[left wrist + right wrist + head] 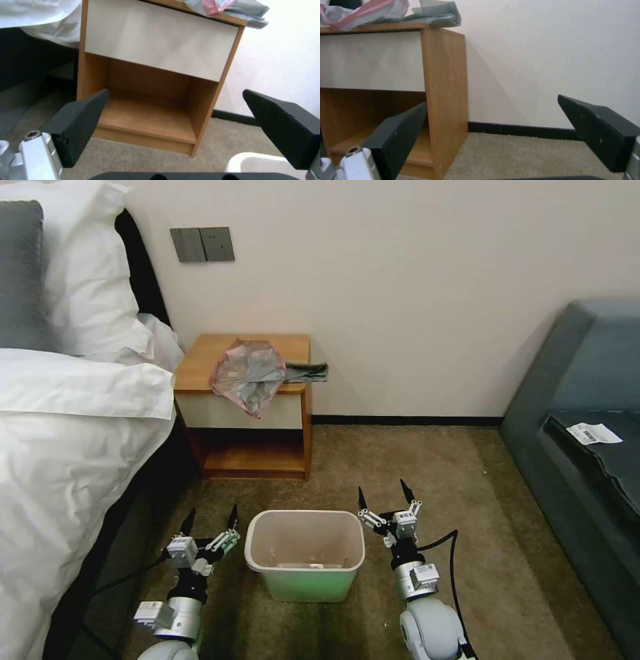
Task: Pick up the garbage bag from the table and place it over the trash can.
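In the head view, the left gripper and the right gripper are seen low over the carpet, one at each side of the trash can; both sets of fingers are spread wide and nothing is held; both arms are stretched forward with the fingertips pointed away from the robot, toward the table beyond the trash can. The garbage bag is seen crumpled on the table's top, beyond the trash can and well apart from it; one corner is draped over the drawer front, and a grey tail is hung past the table's edge on the wall side. A bed is seen beside the table.

In the left wrist view, the left gripper's fingers are shown wide apart, aimed at the table's open lower shelf; a bit of the bag is caught at the table's top edge, and the trash can's rim is glimpsed at a corner.

In the right wrist view, the right gripper's fingers are likewise spread; the table's side panel and the bag's tail above it are framed.

The picking step is judged not yet begun; a gripper would need to be raised to the table top and closed on the thin plastic.
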`<state>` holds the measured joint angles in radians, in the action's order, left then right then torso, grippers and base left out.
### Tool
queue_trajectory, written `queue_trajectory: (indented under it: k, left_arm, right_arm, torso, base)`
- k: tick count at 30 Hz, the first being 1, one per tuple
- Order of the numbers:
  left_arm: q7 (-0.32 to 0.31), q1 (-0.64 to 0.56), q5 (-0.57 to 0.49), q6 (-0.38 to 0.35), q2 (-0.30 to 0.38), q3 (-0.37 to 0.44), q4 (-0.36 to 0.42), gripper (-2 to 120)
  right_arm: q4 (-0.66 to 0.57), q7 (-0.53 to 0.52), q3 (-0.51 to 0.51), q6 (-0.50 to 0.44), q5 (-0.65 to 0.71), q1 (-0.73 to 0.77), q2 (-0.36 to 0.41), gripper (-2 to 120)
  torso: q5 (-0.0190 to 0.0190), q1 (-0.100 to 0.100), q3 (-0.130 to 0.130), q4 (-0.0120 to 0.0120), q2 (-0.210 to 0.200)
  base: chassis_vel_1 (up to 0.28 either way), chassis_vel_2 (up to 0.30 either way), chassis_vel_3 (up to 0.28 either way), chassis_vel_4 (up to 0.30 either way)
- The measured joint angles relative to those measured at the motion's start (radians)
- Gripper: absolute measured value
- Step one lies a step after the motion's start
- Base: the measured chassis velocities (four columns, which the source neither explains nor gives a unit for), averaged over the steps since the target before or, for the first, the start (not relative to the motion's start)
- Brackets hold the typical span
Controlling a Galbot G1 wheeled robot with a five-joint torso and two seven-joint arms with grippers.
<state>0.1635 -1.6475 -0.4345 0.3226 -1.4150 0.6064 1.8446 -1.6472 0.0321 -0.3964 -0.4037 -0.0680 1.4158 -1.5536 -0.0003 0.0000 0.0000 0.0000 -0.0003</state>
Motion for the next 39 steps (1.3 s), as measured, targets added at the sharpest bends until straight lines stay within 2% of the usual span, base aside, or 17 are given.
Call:
queue_trajectory:
  k: [27, 30, 32, 34, 36, 39]
  left_arm:
    - [0.0, 0.0, 0.0, 0.0, 0.0, 0.0, 0.0, 100]
    - [0.0, -0.001, 0.019, 0.002, -0.012, 0.005, 0.018, 99]
    - [0.005, -0.005, 0.111, 0.028, -0.073, 0.023, 0.111, 99]
    - [0.026, -0.006, 0.132, 0.047, -0.09, 0.033, 0.136, 99]
    - [0.074, -0.01, 0.135, 0.073, -0.099, 0.031, 0.145, 100]
    - [0.083, -0.01, 0.135, 0.082, -0.101, 0.033, 0.146, 100]
  right_arm:
    - [-0.003, 0.0, -0.001, 0.0, 0.0, 0.002, 0.0, 100]
    - [-0.038, 0.006, -0.023, -0.002, 0.004, 0.025, 0.001, 100]
    - [-0.121, 0.019, -0.078, -0.01, 0.015, 0.082, 0.004, 100]
    - [-0.168, 0.027, -0.109, -0.015, 0.022, 0.113, 0.006, 100]
    - [-0.245, 0.039, -0.161, -0.022, 0.033, 0.167, 0.01, 100]
    - [-0.279, 0.038, -0.179, -0.061, 0.038, 0.195, 0.01, 100]
  torso:
    - [0.0, 0.0, 0.0, 0.0, 0.0]
    - [0.0005, 0.0, 0.0, 0.0001, 0.0]
    - [-0.0001, 0.0, 0.0, 0.0, 0.0]
    - [0.0014, 0.0, 0.0, -0.0002, 0.0]
    - [-0.0006, 0.0, 0.0, -0.0002, 0.0]
    - [0.0002, 0.0, 0.0, -0.0002, 0.0]
  base:
    - [0.0, 0.0, 0.0, 0.0]
    - [0.0, 0.0, 0.0, 0.0]
    - [0.0, 0.0, 0.0, 0.0]
    - [0.0, 0.0, 0.0, 0.0]
    - [0.0, 0.0, 0.0, 0.0]
    - [0.0, 0.0, 0.0, 0.0]
